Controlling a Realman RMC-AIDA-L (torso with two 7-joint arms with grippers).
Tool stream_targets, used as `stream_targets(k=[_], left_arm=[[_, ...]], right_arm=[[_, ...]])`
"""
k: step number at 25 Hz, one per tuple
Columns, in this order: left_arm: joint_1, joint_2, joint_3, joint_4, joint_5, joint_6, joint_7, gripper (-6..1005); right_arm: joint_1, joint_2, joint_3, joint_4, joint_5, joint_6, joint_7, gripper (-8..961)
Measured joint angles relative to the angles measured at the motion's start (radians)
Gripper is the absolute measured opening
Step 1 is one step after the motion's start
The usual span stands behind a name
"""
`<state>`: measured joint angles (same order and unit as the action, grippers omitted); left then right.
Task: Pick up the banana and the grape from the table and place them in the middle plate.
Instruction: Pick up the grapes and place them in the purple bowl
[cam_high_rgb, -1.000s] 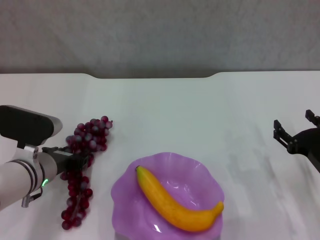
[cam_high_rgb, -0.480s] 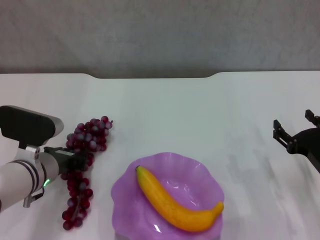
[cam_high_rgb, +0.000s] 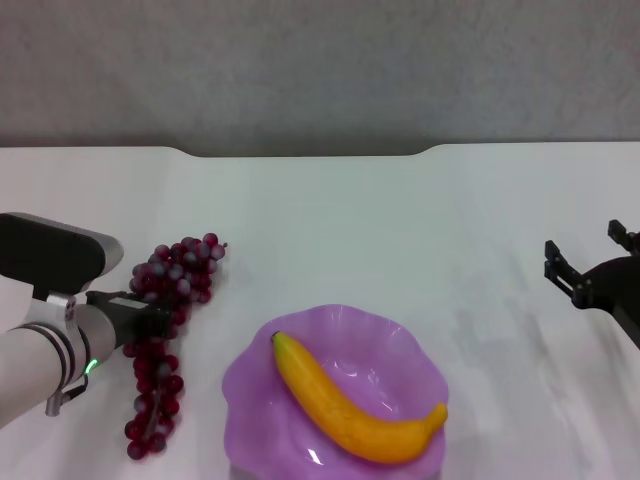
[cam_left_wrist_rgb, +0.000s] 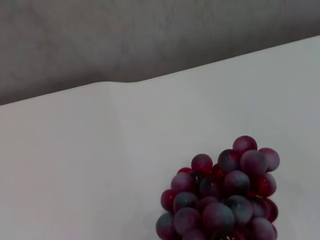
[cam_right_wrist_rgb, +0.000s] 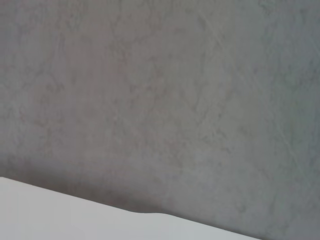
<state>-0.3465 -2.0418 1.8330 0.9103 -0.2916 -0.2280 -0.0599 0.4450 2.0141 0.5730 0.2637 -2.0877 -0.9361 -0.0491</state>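
Left gripper (cam_high_rgb: 150, 322) sits low over the table (cam_high_rgb: 330, 220), pressed into the middle of the grape bunch (cam_high_rgb: 165, 330). Its fingers are hidden among the berries, so whether they are clamped on the bunch or only set around it cannot be told. In the left wrist view the fat end of the bunch (cam_left_wrist_rgb: 220, 200) fills the near edge, with bare table beyond it.

The bunch lies along the table: the wide cluster is just past the gripper toward the far edge, and the thin tail trails back toward the robot. All of it looks to be resting on the table.

The plate (cam_high_rgb: 250, 375) is just beside the gripper on its inner side, close to the bunch but not touching it. The banana (cam_high_rgb: 350, 405) already lies across the plate's bowl, so that half of the task appears done.

Step in hand, as judged: secure the grapes. To do it well:
- grip at the stem core, not loose outer berries, which could slip or roll
- lift straight up until the dangling tail clears the plate's wavy rim
- carry sideways and lower into the free bowl space beside the banana

Right gripper (cam_high_rgb: 590, 270) is parked well apart on the far side of the plate, fingers spread and empty.
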Motion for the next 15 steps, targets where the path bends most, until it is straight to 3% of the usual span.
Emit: stream_targets(k=[15], left_arm=[[0.006, 0.004, 0.037, 0.008, -0.042, 0.046, 0.007, 203]], right_arm=[[0.0, 0.0, -0.002, -0.003, 0.0, 0.0, 0.0, 879]])
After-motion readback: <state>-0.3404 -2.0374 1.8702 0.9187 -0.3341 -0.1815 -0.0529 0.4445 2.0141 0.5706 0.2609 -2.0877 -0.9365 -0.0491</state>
